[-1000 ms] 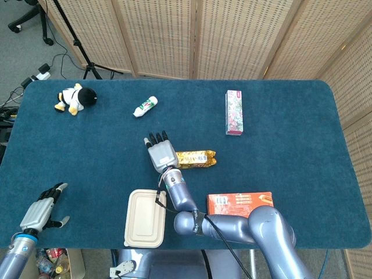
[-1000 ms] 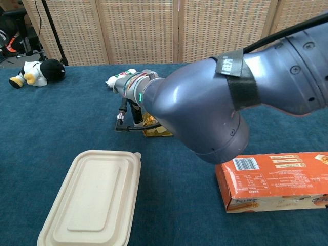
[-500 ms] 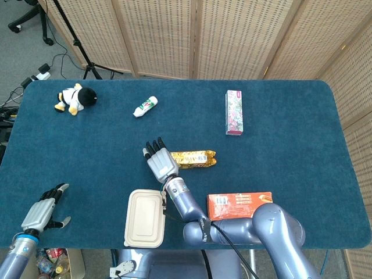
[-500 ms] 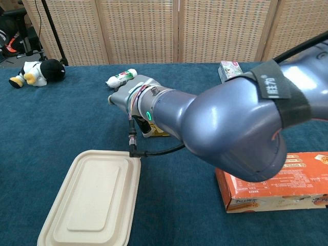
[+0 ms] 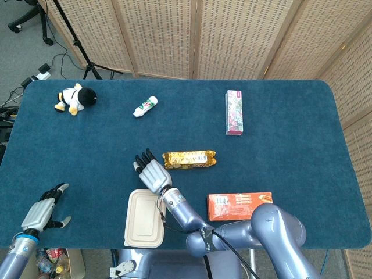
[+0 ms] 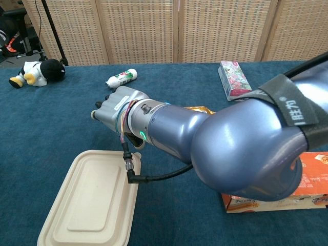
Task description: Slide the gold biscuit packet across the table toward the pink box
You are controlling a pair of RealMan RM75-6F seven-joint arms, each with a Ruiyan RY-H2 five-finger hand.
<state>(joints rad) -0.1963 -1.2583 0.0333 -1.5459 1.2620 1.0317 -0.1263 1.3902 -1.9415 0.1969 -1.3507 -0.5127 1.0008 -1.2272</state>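
Beige lidded pulp container (image 5: 144,218) lower centre: lid on, contents unseen | gold foil biscuit packet (image 5: 188,158) mid-frame, mostly arm-hidden in chest view | right robot hand (image 5: 151,174) wide, empty | left robot hand (image 5: 42,210) lower-left, fingers apart, empty

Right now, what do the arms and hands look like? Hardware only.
Right arm: glossy blue-grey shell, black strap with white lettering, green indicator light, black cable at the wrist. Right hand: grey metal back, black fingers. Left hand: same grey and black.

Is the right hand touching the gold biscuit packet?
No, the right hand is apart from the gold biscuit packet, with bare table between them.
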